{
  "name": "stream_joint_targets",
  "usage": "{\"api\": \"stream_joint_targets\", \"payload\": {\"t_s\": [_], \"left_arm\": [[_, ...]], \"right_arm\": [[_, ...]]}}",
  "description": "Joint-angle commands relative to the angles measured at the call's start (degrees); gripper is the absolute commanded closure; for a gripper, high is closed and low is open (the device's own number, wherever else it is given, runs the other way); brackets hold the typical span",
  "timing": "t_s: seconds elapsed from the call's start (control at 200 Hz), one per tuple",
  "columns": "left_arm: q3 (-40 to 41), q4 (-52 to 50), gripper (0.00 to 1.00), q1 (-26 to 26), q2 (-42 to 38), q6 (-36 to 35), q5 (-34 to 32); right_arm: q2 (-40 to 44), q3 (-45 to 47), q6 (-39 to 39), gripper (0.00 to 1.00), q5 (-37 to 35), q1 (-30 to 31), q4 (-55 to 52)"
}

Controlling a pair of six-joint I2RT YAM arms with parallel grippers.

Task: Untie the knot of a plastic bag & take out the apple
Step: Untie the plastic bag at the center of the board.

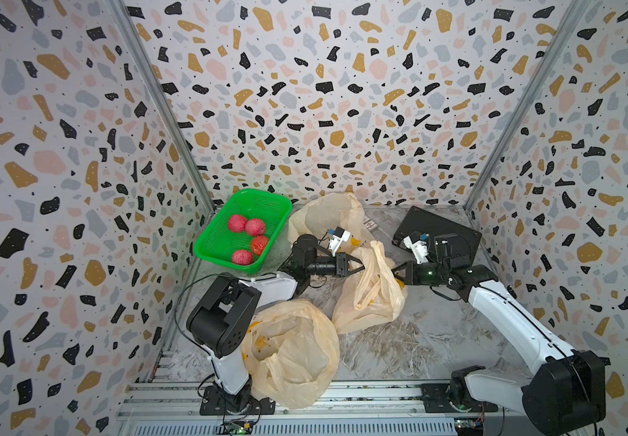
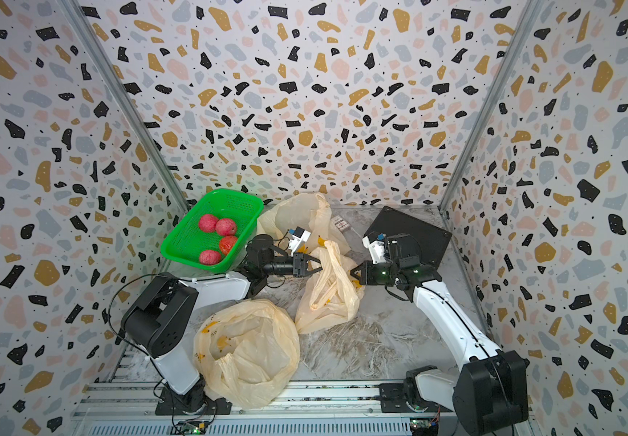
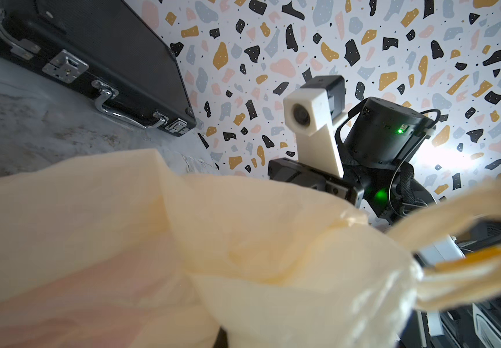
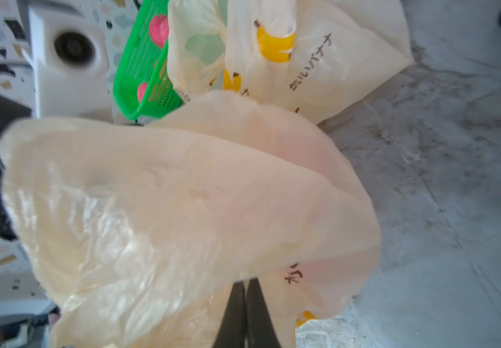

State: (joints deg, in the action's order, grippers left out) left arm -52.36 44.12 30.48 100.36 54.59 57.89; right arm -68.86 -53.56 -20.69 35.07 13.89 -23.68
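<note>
Plastic bag hung slack between the two arms over the middle of the table, nearer its back edge, its bottom seemingly resting on the marble. The left pincer was clamped on the gathered neck, where the twisted handles ran out of the film. The right pincer had its jaws together on a fold of the opposite side. Whether the knot was tight or half loosened could not be told. The film looked thin, soft and slick, likely to stretch, slip or tear under a hard pull, so a hold on the bunched handle tails close to the knot seemed safer than one on the open wall. The apple showed only as a pink blush through the film; it probably gave the bag its only weight and would roll if the bag tilted. Farther out stood a green basket of red fruit at the back-left corner, a black case at the back-right corner, a second bag against the back edge and a third bag at the front edge.
</note>
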Motion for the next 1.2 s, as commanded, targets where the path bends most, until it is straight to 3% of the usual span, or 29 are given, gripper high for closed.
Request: {"api": "stream_joint_targets", "payload": {"t_s": [0.0,0.18,0.245,0.335,0.471,0.756,1.011,1.176,1.196], "left_arm": [[2.20,-4.17,1.00,-2.68,-3.72,-4.96,4.02],[3.18,-16.65,1.00,-7.93,-7.95,-14.18,4.60],[1.85,-26.01,1.00,-8.89,-9.09,-20.76,4.38],[-2.57,-46.59,1.00,-8.95,-10.09,-36.03,1.25],[-4.07,-57.23,1.00,-10.04,-9.96,-41.77,-4.29],[1.34,-54.93,1.00,-15.33,-15.01,-37.89,-13.15],[8.04,-40.34,1.00,-17.66,-19.41,-30.47,-18.41],[10.34,-34.32,1.00,-15.91,-19.83,-26.73,-19.59],[10.31,-34.32,1.00,-15.47,-20.07,-26.86,-19.81]], "right_arm": [[1.98,-3.12,0.69,1.00,-4.18,-1.32,-2.61],[2.68,-1.01,1.48,1.00,-13.46,-4.01,-4.97],[2.68,-0.33,1.24,1.00,-14.89,-4.10,-3.66],[3.21,1.03,-0.93,1.00,-19.87,-4.20,-0.97],[4.24,2.48,-3.04,1.00,-23.78,-4.65,3.33],[6.79,4.24,-3.92,1.00,-34.14,-4.77,3.96],[6.80,7.93,-4.03,1.00,-40.08,-6.51,9.14],[1.82,2.47,-0.41,1.00,-25.95,-7.52,7.43],[1.41,1.31,-0.01,0.95,-23.13,-7.48,6.43]]}}
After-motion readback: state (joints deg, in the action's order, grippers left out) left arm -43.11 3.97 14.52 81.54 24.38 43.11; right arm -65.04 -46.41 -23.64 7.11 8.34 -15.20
